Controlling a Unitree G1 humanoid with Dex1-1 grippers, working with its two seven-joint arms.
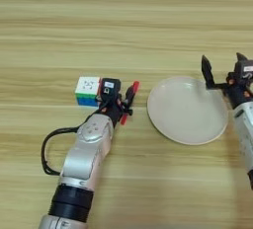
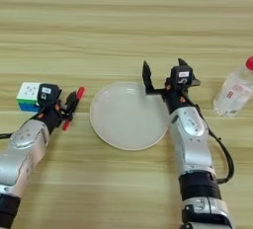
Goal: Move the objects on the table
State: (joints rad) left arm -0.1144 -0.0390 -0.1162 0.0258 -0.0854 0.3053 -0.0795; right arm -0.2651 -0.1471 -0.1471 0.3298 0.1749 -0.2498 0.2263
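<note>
Nearest of all are the two silver forearms rising from the bottom edge, each ending in a black-fingered gripper on the light wood-grain table (image 1: 123, 20).

Left gripper (image 1: 127, 102) sits at the left of the scene, its fingers opening around the slim red marker pen (image 1: 129, 101), which lies on the table with one end pointing away and to the right. Just beside that gripper, on its left and touching or nearly so (the gap cannot be made out), lies the small multicoloured puzzle cube (image 1: 87, 91), white face up, green and blue showing on the near side.

Right of the pen rests the round pale plate (image 2: 126, 117), bare.

Right gripper (image 2: 165, 76) hangs at the plate's far right rim, jaws spread wide with nothing between them; one finger points up over the plate's edge.

Further right stands a clear plastic bottle with a red cap (image 2: 236, 92); its white label carries print too small to read.
</note>
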